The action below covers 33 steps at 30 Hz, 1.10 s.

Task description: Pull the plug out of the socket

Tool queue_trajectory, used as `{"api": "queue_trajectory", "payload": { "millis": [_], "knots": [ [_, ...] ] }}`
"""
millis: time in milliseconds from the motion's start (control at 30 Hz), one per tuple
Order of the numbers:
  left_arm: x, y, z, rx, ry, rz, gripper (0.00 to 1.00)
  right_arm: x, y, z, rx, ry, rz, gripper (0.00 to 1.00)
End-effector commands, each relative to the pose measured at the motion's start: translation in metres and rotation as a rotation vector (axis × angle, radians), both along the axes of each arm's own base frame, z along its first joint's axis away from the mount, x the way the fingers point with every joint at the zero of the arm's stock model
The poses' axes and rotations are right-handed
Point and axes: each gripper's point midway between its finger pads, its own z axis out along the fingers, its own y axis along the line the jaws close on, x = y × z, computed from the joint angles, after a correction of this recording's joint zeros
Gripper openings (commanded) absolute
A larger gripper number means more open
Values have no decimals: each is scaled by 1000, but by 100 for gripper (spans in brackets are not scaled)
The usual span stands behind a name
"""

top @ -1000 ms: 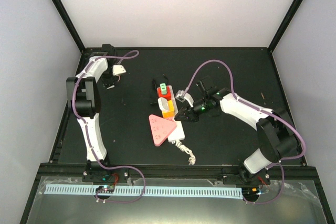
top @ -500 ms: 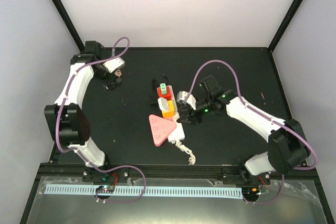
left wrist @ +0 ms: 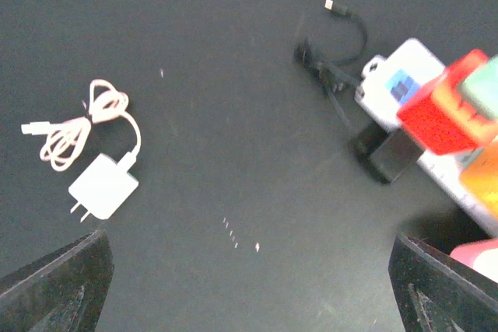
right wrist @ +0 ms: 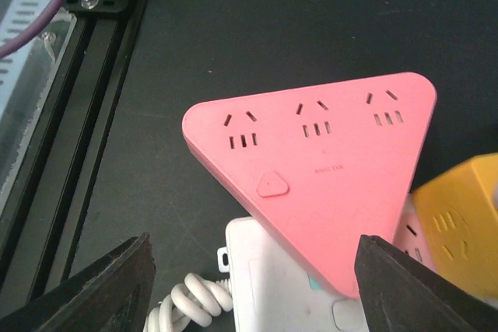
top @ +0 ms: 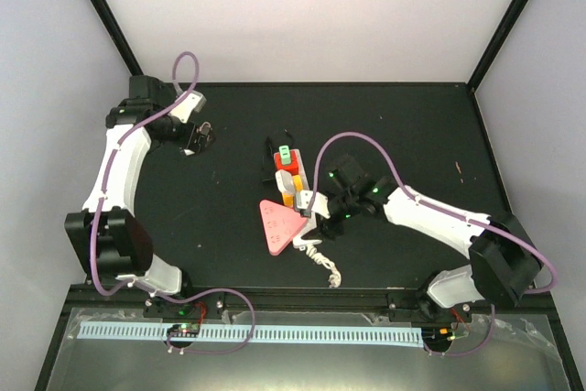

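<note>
— Where's the socket (right wrist: 268, 266)?
— Mid-table (top: 394, 125), partly under a pink triangle (right wrist: 319, 153).
— Grippers?
— Both spread, empty. The right gripper (right wrist: 254, 242) hovers above the triangle; the left gripper (left wrist: 247, 242) is over a charger (left wrist: 103, 186).

Pink triangular outlet block (right wrist: 327, 161) overlaps white socket strip (right wrist: 264, 277); yellow cube (right wrist: 459, 223) at right.

Top view high, wide; wrist views close, facing table (top: 403, 125).
</note>
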Motion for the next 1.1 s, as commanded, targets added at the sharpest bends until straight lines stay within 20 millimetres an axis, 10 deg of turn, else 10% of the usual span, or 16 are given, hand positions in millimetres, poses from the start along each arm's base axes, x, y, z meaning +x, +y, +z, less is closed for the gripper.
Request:
{"api": "queue_trajectory", "payload": {
  "millis": [0, 733, 1067],
  "knots": [
    [-5, -23, 41, -200, -110, -34, 99, 3, 18, 1, 16, -166, 42, 74],
    [-32, -45, 36, -312, -28, -124, 99, 23, 21, -72, -172, -388, 63, 77],
    [-31, -45, 24, -341, -8, -85, 99, 65, 25, -78, -209, -397, -67, 65]
  ]
}}
